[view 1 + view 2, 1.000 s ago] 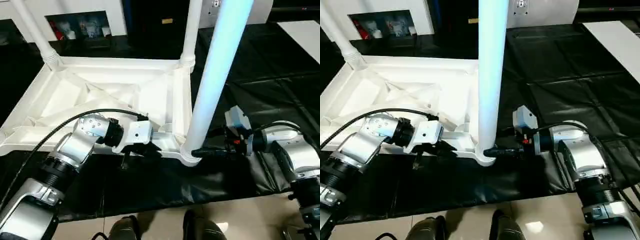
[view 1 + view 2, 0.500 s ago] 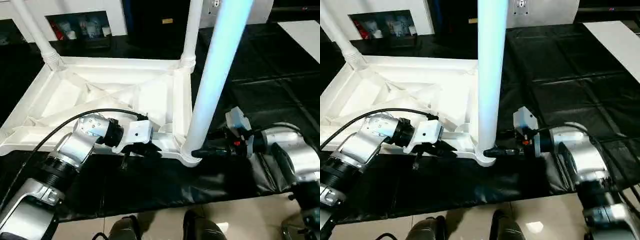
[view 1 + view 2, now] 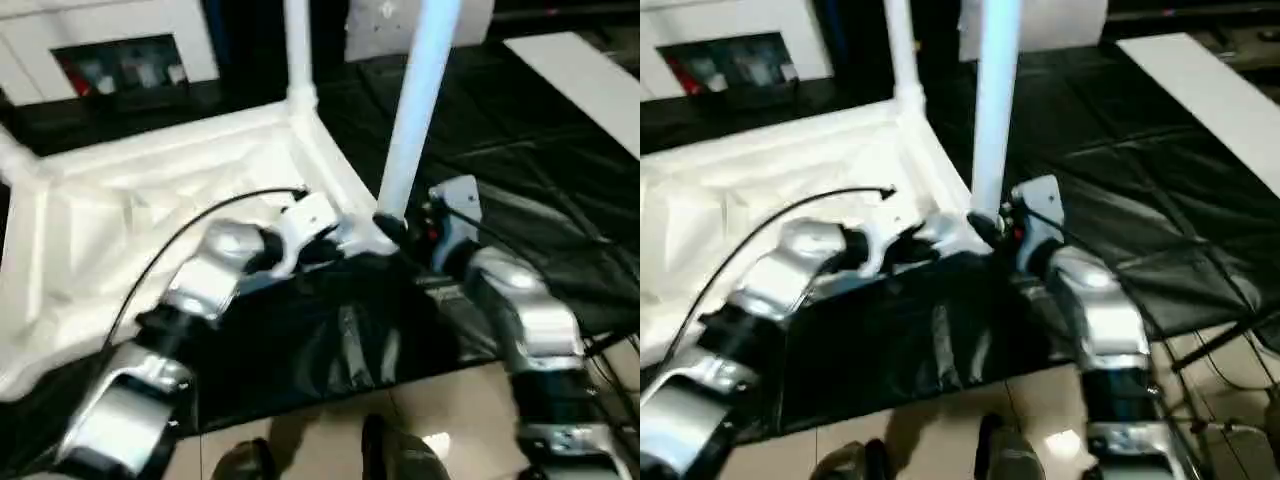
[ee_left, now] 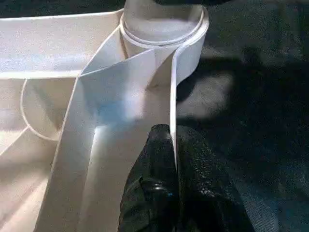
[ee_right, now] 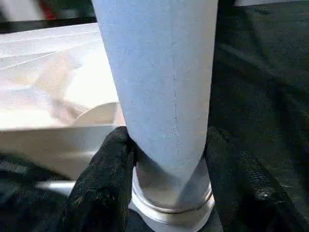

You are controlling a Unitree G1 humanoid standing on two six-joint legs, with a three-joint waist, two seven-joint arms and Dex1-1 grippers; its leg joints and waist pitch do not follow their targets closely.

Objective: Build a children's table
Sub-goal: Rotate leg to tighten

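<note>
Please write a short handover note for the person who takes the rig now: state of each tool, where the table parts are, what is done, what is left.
Left tool: shut on the top's thin side wall, beside the near corner socket.
Right tool: closed around the near leg just above that socket.
Top lies underside up on the black sheet.
Done: near leg stands upright in its socket; another leg stands in the far corner.
Left: I cannot tell whether the near leg is fully seated; check the remaining corners, then turn the table over.
</note>
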